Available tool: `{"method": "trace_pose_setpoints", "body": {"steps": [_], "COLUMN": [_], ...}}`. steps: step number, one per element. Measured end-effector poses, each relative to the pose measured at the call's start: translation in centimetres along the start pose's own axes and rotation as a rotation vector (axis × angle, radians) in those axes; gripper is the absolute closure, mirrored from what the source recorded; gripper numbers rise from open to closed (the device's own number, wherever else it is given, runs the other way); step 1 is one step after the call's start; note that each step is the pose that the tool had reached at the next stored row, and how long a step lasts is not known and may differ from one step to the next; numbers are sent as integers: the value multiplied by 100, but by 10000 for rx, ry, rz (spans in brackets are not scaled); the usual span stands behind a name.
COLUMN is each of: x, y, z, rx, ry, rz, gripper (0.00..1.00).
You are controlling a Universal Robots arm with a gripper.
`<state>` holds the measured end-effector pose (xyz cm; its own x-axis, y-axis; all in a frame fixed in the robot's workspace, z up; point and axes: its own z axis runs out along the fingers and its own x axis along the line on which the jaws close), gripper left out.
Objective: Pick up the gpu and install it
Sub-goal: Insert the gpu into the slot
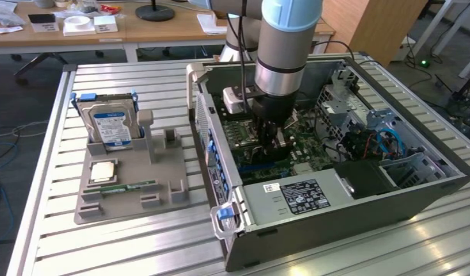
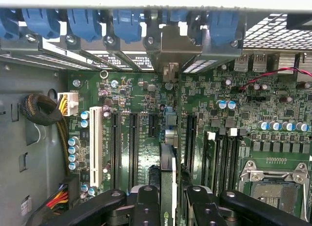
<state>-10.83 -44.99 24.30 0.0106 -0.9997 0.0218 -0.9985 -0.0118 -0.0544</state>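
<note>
The install step is in hand — the gripper (image 2: pixel 168 199) has its fingers (image 2: pixel 146 201) clamped on the card (image 2: pixel 168 172), held edge-on between them above the board (image 2: pixel 243 123). Seating it calls for lining up with the slot (image 2: pixel 189 138) just beside — then pressing straight in.

You can see the gpu (image 2: pixel 168 187) only edge-on between the gripper (image 2: pixel 169 199) fingers; its lower part is cut off by the wrist view's edge. In the exterior view the arm (image 1: pixel 285 52) hides the motherboard (image 1: pixel 312 152) slots beneath it.
</note>
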Motion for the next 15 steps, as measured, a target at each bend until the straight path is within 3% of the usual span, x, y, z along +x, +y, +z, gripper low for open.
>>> {"method": "trace_pose_setpoints", "body": {"steps": [15], "x": [0], "y": [1], "z": [19], "rx": [0], "ry": [-1], "rz": [0], "gripper": [74]}}
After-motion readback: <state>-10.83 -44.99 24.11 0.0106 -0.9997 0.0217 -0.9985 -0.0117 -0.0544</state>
